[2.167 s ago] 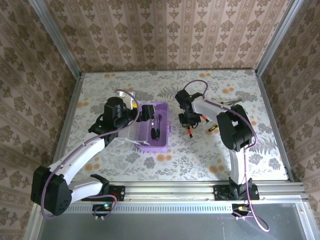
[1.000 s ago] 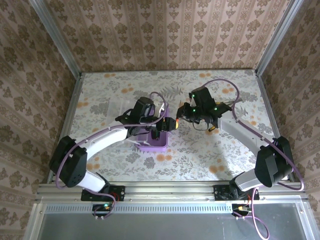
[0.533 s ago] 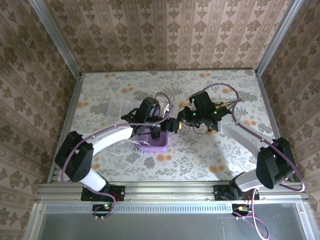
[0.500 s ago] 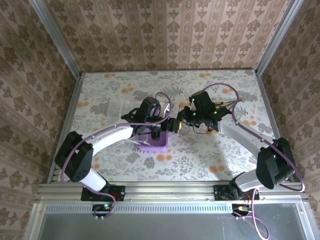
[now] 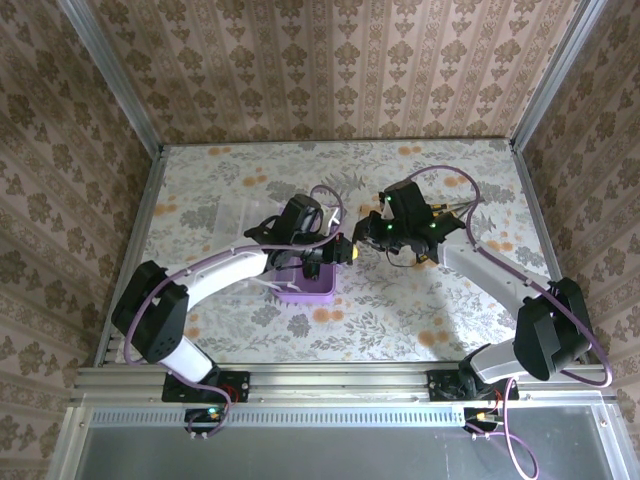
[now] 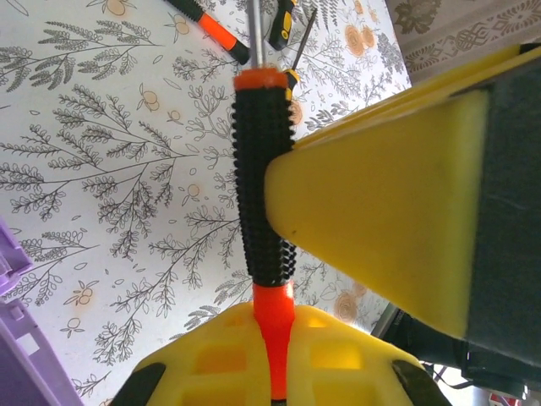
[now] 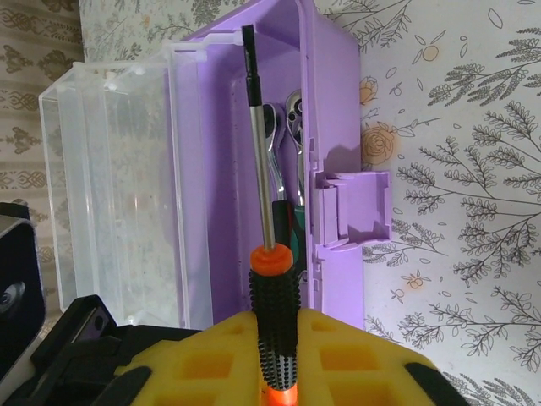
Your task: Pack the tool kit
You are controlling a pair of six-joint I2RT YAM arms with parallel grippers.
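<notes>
Two grippers, the left gripper (image 5: 343,252) and the right gripper (image 5: 368,238), stood nose to nose above the desk (image 5: 400,320) in the top view, just beside the right wall of the purple tool case (image 5: 305,292).

From the left wrist, a screwdriver (image 6: 262,186) rose out of that gripper's closed yellow fingers (image 6: 338,364). Its orange butt was seated between them, and another broad yellow finger (image 6: 380,203) pressed against its ribbed black handle.

From the right wrist, the right gripper was starting to open around the handle. The steel shaft pointed toward the open case and was not yet inside it.

The screwdriver looked light and rigid. The ribbed handle seemed the sure hold, and the smooth shaft was likely slippery.
</notes>
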